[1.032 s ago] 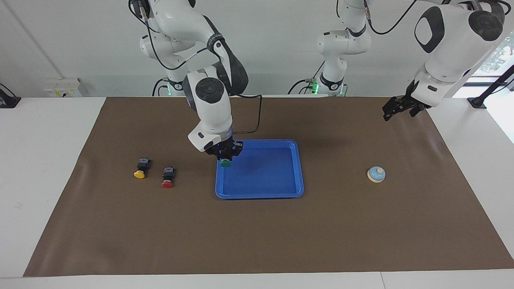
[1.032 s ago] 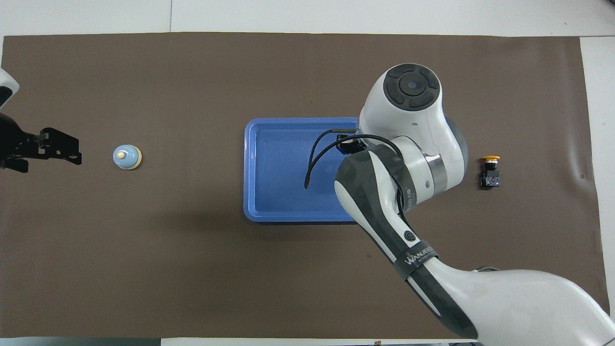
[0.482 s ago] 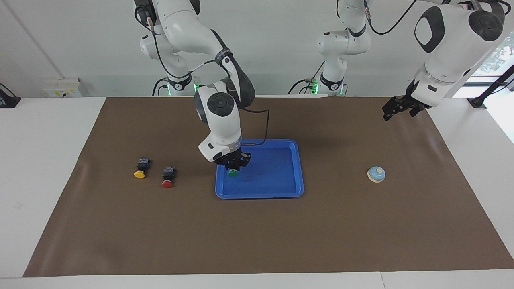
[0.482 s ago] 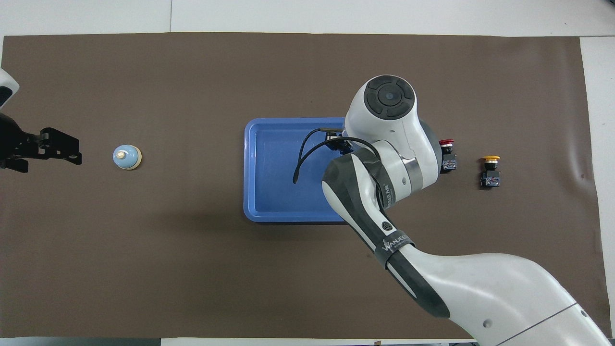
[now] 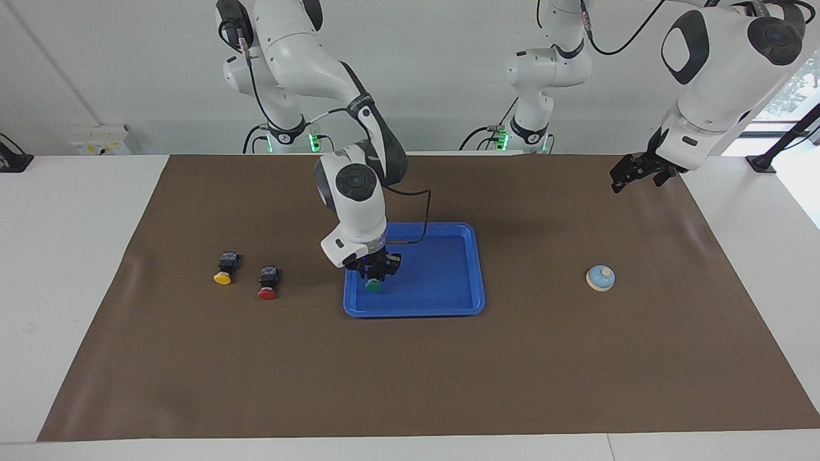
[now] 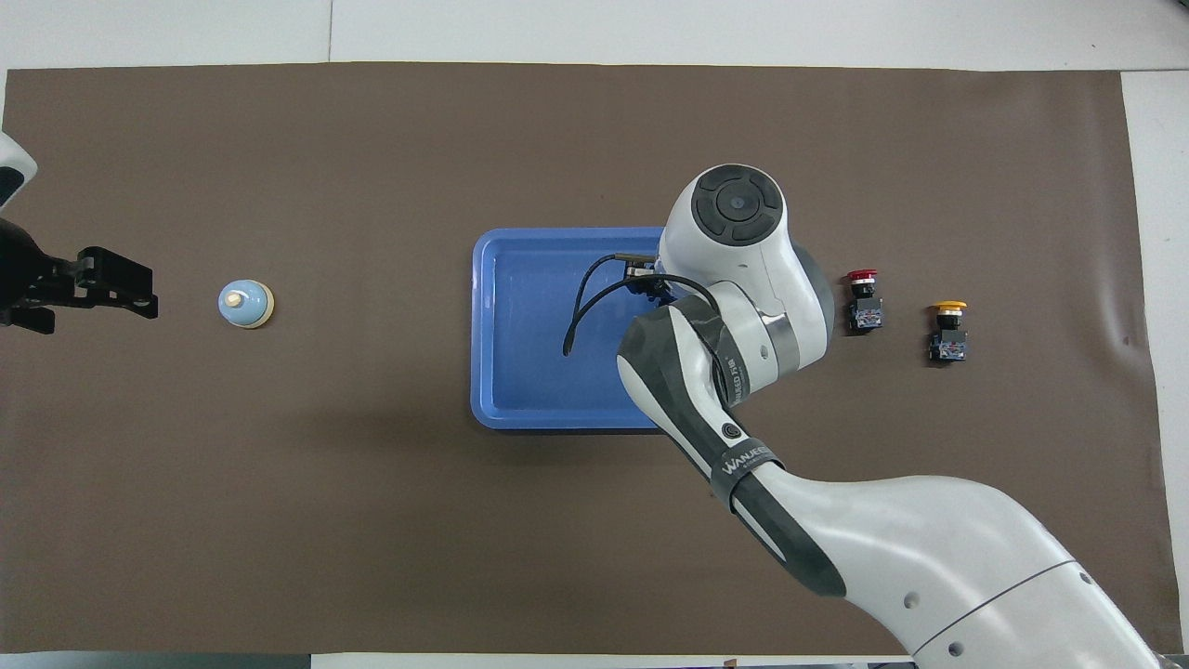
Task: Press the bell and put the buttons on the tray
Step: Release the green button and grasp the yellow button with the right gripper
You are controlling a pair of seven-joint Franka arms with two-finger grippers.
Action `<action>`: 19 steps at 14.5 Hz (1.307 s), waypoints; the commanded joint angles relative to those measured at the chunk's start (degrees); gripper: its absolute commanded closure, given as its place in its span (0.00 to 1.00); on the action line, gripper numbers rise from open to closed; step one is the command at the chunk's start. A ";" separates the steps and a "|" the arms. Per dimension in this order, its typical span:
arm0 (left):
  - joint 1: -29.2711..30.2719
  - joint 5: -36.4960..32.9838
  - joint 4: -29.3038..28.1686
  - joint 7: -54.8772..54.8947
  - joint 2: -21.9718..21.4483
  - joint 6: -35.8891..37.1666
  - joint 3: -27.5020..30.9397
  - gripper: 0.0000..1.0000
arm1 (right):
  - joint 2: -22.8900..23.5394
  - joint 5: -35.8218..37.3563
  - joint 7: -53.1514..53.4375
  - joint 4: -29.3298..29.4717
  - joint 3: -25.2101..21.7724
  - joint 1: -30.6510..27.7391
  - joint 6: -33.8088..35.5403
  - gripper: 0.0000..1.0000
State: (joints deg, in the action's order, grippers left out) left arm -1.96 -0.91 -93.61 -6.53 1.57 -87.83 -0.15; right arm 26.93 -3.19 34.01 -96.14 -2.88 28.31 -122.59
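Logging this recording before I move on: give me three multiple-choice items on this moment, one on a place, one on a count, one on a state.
1. Where is the green button?
A. On the mat beside the bell
B. In the tray, at its end toward the right arm
C. On the bare white table

2. How many buttons lie on the mat outside the tray?
A. None
B. Two
C. Three

3. What is the left end effector doing?
A. Pressing the bell
B. Holding the yellow button
C. Hanging open in the air, holding nothing

Key: 1 B, its green cap shows against the blue tray floor under the right end effector. 2 B, the yellow button and red button sit side by side on the mat. 3 C, it is up and apart from the bell.
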 commanded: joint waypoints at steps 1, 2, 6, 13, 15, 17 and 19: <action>0.03 0.12 -1.67 0.46 -1.49 -1.03 0.24 0.00 | -1.17 0.55 0.97 0.25 -0.10 -0.18 2.43 0.00; 0.03 0.12 -1.67 0.46 -1.49 -1.03 0.24 0.00 | -1.70 0.64 0.36 0.95 -0.37 -0.79 3.58 0.00; 0.03 0.12 -1.67 0.46 -1.49 -1.03 0.24 0.00 | -7.49 0.73 -11.66 1.49 -0.81 -8.51 9.65 0.00; 0.03 0.12 -1.67 0.46 -1.49 -1.03 0.24 0.00 | -11.54 0.64 -30.58 -8.34 -0.81 -25.03 6.07 0.00; 0.03 0.12 -1.67 0.46 -1.49 -1.03 0.24 0.00 | -13.12 0.64 -30.59 -13.69 -0.72 -27.42 1.33 0.00; 0.03 0.12 -1.67 0.46 -1.49 -1.03 0.24 0.00 | -14.62 0.64 -29.97 -18.18 -0.81 -27.43 -1.15 0.00; 0.03 0.12 -1.67 0.46 -1.49 -1.03 0.24 0.00 | -14.71 0.64 -30.67 -20.13 -0.81 -29.35 -2.56 0.00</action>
State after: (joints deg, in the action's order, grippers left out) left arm -1.96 -0.91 -93.61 -6.53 1.57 -87.83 -0.15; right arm 15.24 -2.78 3.78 -111.60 -4.47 0.81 -122.70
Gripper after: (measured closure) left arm 0.000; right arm 0.000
